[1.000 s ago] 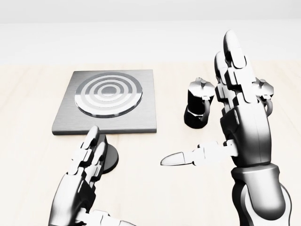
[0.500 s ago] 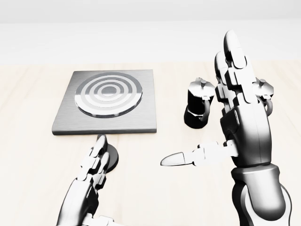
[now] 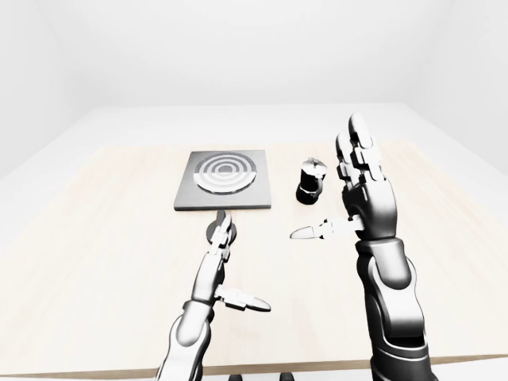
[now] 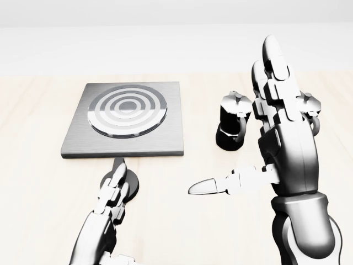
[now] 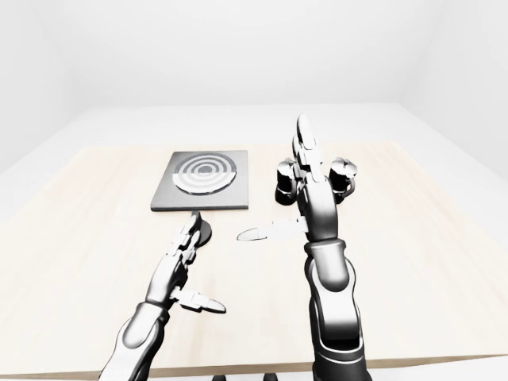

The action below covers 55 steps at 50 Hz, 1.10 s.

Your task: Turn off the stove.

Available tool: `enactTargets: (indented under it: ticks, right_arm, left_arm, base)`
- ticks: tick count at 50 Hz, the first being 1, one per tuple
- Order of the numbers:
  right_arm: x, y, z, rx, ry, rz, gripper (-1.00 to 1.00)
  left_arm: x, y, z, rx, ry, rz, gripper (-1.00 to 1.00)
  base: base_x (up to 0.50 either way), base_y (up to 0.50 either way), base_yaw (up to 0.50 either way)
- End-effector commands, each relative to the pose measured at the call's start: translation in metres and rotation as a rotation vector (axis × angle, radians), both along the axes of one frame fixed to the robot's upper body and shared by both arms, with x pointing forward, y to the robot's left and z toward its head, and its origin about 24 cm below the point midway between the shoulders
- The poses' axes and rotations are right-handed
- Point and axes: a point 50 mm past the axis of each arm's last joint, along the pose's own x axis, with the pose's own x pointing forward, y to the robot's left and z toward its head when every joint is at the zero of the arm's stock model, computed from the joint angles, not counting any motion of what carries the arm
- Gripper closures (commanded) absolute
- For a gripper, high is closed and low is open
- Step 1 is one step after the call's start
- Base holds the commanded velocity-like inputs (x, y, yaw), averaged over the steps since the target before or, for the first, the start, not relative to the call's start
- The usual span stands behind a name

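Note:
The stove (image 4: 126, 118) is a grey square plate with a ringed burner, at the upper left of the head view. Just below its edge lies a dark round knob (image 4: 133, 187). My left hand (image 3: 238, 266) is open, its straight fingers (image 4: 115, 187) lying across the knob and hiding its middle; the thumb points off to the right. My right hand (image 3: 325, 176) is open and raised upright at the right, with the fingers up and the thumb (image 4: 212, 186) pointing left, clear of the knob.
A black moka pot (image 4: 231, 124) stands right of the stove, beside my right hand. A second similar pot (image 5: 343, 171) shows behind that hand. Everything rests on a light wooden table (image 4: 33, 193), whose near edge (image 3: 95, 367) runs along the bottom.
My left hand has drawn back from the stove's edge, down and slightly right in the view; its fingertips now lie on the knob. The right hand has not moved.

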Motion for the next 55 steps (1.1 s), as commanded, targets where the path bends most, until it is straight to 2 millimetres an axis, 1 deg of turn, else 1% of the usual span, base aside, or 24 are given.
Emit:
enactTargets:
  ticks: [1, 8, 17, 29, 35, 55]
  right_arm:
    - [0.0, 0.0, 0.001, 0.0, -0.006, 0.002, -1.0]
    - [0.0, 0.001, 0.002, -0.002, -0.01, 0.004, -1.0]
    - [-0.001, 0.001, 0.003, -0.002, -0.013, 0.004, -1.0]
    - [-0.001, 0.001, 0.003, -0.002, -0.015, 0.003, -1.0]
    - [-0.001, 0.002, 0.004, -0.003, -0.017, 0.004, -1.0]
    - [-0.002, 0.001, 0.003, 0.0, -0.015, 0.001, -1.0]
  left_arm:
    - [0.001, 0.0, -0.003, 0.009, 0.01, 0.001, -1.0]
    - [0.001, -0.001, 0.0, 0.006, -0.002, -0.002, -1.0]
    - [0.003, 0.001, -0.001, 0.007, 0.002, 0.003, -1.0]
    - [0.007, 0.005, -0.011, 0.022, 0.042, 0.021, -1.0]
    - [0.012, 0.008, -0.013, 0.022, 0.044, 0.036, -1.0]
    - [0.013, 0.009, -0.018, 0.028, 0.049, 0.043, -1.0]
  base:
    - [0.0, 0.0, 0.0]
    - [0.0, 0.0, 0.0]
    - [0.0, 0.0, 0.0]
    - [0.0, 0.0, 0.0]
    - [0.0, 0.0, 0.0]
    - [0.0, 0.0, 0.0]
